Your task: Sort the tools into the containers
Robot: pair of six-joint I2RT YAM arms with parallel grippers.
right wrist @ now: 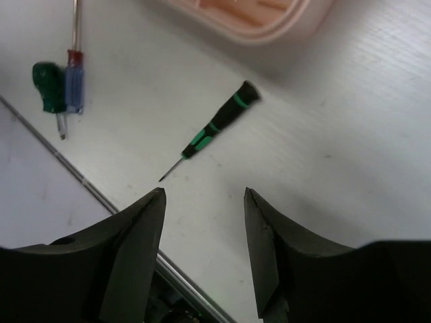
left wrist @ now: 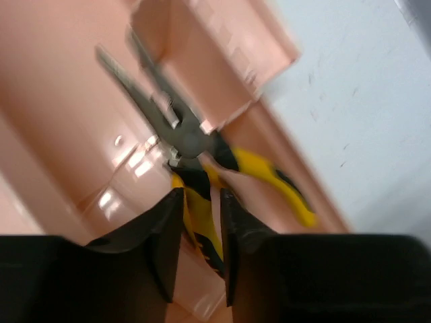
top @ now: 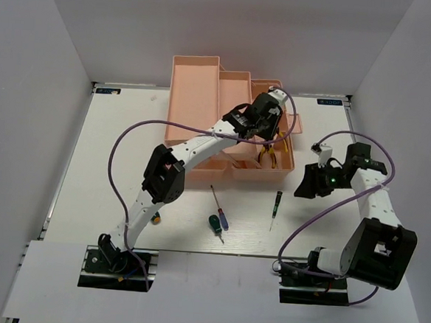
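Left gripper [left wrist: 200, 242] is opening above the pliers [left wrist: 182, 131], nose toward 11 o'clock in the toolbox [left wrist: 60, 134]. Right gripper [right wrist: 204, 229] spread, empty; dark screwdriver [right wrist: 214, 126] at its 12 o'clock.

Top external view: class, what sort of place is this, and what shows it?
Probably a robot test cell: a left arm and right arm bolted to a white table, plain white walls boxing it in, a pink toolbox and loose screwdrivers staged.

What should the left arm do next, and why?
Probably lower a little and open the left gripper: it is pinching one handle of the yellow-handled pliers, which hang over a tray of the pink toolbox, so releasing there should drop them in.
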